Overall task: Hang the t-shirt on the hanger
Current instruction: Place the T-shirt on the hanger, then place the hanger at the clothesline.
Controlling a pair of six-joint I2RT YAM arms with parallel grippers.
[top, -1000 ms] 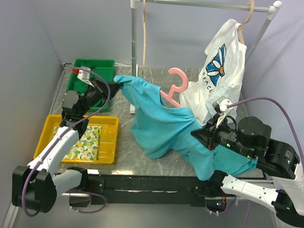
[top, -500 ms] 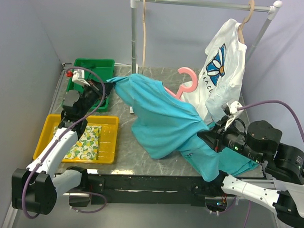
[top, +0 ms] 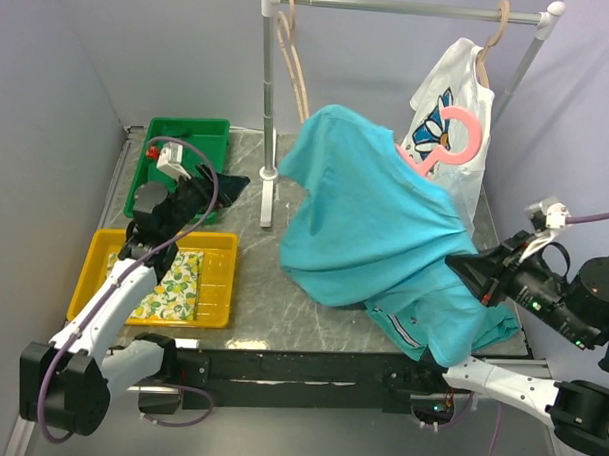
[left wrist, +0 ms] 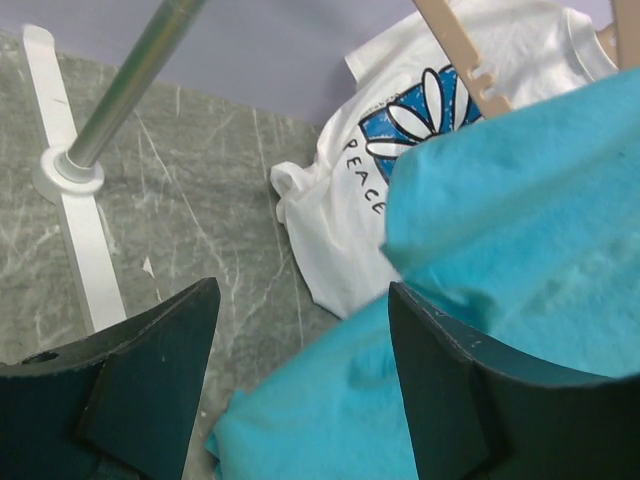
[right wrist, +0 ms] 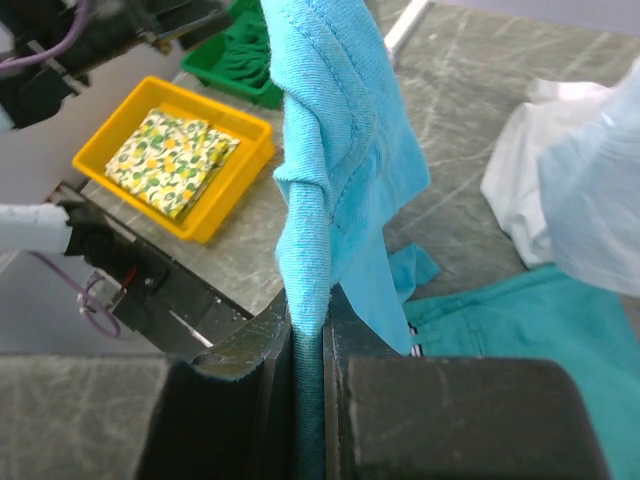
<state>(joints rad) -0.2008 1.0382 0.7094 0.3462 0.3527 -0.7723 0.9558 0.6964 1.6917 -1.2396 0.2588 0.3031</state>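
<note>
The grey marble table (top: 248, 281) carries a metal clothes rack (top: 267, 97) at its back edge. The turquoise t-shirt (top: 370, 215) is lifted above the table's right half, draped over the pink hanger (top: 461, 112), whose hook pokes out at the collar near the back right corner. Just behind it, a white flower-print t-shirt (top: 471, 94) hangs from the right end of the rail, and an empty beige hanger (top: 293, 68) hangs at the left end. A teal garment (top: 471, 329) lies at the front right corner, partly under the turquoise cloth. Along the left edge sit a yellow tray (top: 94, 243) holding a lemon-print cloth (top: 172, 283) and, behind it, a green bin (top: 188, 124).

The right gripper (right wrist: 308, 330) is clamped on a bunched fold of the t-shirt. The left gripper (left wrist: 300, 300), over the green bin's right edge, has its fingers spread apart with nothing between them.
</note>
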